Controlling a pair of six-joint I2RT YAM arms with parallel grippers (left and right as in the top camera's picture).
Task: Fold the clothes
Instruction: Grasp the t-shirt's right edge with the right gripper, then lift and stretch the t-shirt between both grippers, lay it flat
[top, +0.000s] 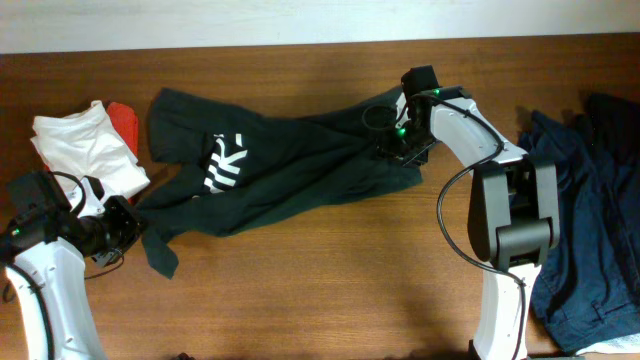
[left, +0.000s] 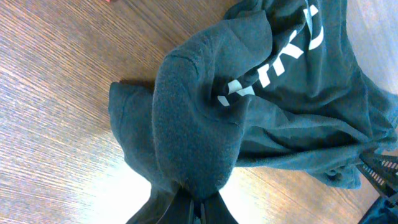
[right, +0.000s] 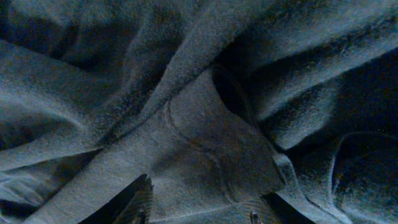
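Observation:
The dark-green T-shirt (top: 290, 170) lies crumpled across the middle of the table, its white blocky print (top: 225, 160) facing up left of centre. My left gripper (top: 135, 222) is at the shirt's lower left corner. In the left wrist view its jaws (left: 198, 208) are shut on a bunched fold of the shirt (left: 199, 124), and the print (left: 280, 56) shows beyond. My right gripper (top: 400, 140) is on the shirt's right end. In the right wrist view its fingers (right: 199, 211) are spread apart, with a seamed fold of the shirt (right: 205, 137) lying between them.
A white cloth (top: 85, 145) and a red item (top: 125, 120) lie at the far left, next to the shirt's sleeve. A pile of navy blue clothes (top: 590, 220) covers the right edge of the wooden table (top: 300, 290).

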